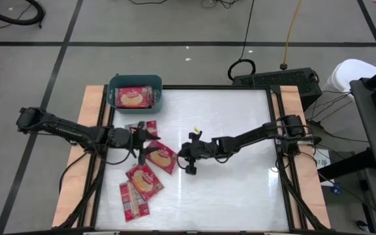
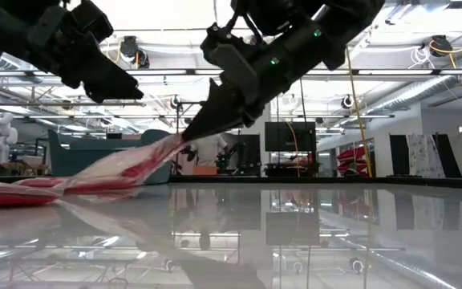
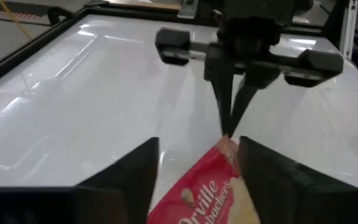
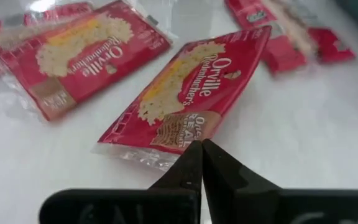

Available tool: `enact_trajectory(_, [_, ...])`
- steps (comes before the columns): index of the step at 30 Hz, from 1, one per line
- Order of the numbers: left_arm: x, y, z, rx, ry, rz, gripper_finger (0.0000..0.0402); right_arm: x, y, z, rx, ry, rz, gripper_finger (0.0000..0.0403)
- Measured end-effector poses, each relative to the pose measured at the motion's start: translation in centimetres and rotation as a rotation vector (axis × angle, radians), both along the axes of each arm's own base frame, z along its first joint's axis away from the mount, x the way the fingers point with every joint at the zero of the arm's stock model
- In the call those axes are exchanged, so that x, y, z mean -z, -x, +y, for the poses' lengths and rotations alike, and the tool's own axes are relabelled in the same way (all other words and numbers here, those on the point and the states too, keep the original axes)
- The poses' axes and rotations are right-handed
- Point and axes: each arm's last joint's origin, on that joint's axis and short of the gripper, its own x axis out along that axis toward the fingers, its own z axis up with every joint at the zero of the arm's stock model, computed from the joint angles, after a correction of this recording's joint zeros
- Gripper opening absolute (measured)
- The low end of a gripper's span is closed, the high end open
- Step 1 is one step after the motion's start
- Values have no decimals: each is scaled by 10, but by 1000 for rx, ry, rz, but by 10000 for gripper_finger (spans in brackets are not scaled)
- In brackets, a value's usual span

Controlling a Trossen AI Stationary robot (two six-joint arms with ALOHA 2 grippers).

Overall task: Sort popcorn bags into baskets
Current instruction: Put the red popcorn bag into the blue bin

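Observation:
The teal basket (image 1: 134, 83) stands at the table's far left and holds red popcorn bags (image 1: 134, 98). Several more bags lie near the left: one (image 1: 147, 126) below the basket, and two overlapping ones (image 1: 143, 181) near the near edge (image 1: 132, 201). My right gripper (image 1: 183, 154) (image 4: 201, 149) is shut on a red bag (image 1: 162, 156) (image 4: 191, 87) at the table's middle. My left gripper (image 1: 143, 142) (image 3: 197, 149) is open. Its fingers stand on either side of that bag's left end (image 3: 210, 193); whether they touch it cannot be told. My right gripper pinches the red bag by the clear sealed edge of its right short end (image 4: 173, 152) (image 3: 227, 144), between the two fingertips (image 4: 188, 163). It comes from the table's right, slanting down. That end is lifted (image 2: 184, 138); the bag slopes down leftward, its other end (image 2: 22, 193) low on the table.
The white tabletop (image 1: 234, 183) spreads bare over its right half. A black frame rim (image 1: 276, 130) borders the table. Cables and a black box (image 1: 276, 78) lie beyond the far right corner.

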Motion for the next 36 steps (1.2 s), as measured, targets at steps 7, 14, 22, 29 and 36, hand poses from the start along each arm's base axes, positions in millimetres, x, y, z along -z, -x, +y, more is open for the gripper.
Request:
enact_trajectory(7, [9,-5,19,22,7,66,287,-7,0,-9,-52,107,-11,0])
enact_trajectory(14, [18,-31,31,121,54,210,276,-7,0,-13,-101,191,-6,0])
enact_trajectory(22, [28,-54,50,199,156,414,231,-7,-1,-13,-136,249,-13,0])
enact_trajectory(29, [18,-58,52,317,144,486,125,-8,-1,-13,-134,252,-19,0])
enact_trajectory(36, [6,-64,47,339,117,491,20,-26,5,-12,-28,130,-45,2])
